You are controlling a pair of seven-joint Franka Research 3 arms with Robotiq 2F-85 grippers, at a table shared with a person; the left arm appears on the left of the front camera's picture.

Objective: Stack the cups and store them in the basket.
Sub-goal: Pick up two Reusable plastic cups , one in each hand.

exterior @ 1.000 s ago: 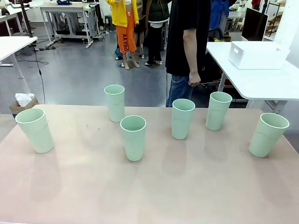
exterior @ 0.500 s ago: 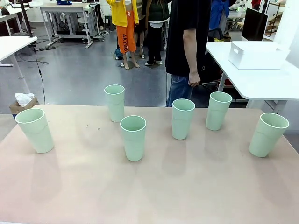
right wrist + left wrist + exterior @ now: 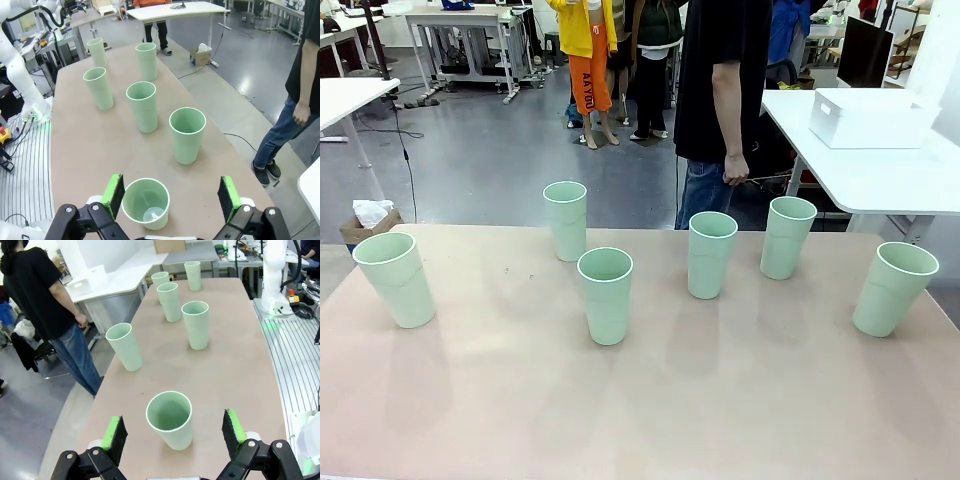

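Six pale green cups stand upright and apart on the tan table [image 3: 650,400]: far left cup [image 3: 395,280], back left cup [image 3: 565,220], middle cup [image 3: 606,295], two right-of-centre cups [image 3: 711,254] [image 3: 787,237], far right cup [image 3: 893,288]. The white basket [image 3: 870,118] sits on a side table at the back right. My left gripper [image 3: 173,429] hangs open above the table end, its pads either side of the nearest cup [image 3: 170,420] and apart from it. My right gripper [image 3: 170,195] is open too, with a cup [image 3: 146,204] just below and left of its middle.
A person [image 3: 725,90] in a black shirt and jeans stands at the far edge, hand down. The white side table [image 3: 880,180] holding the basket adjoins the back right corner. Bare tabletop lies in front of the cups. A cardboard box [image 3: 365,222] is on the floor at left.
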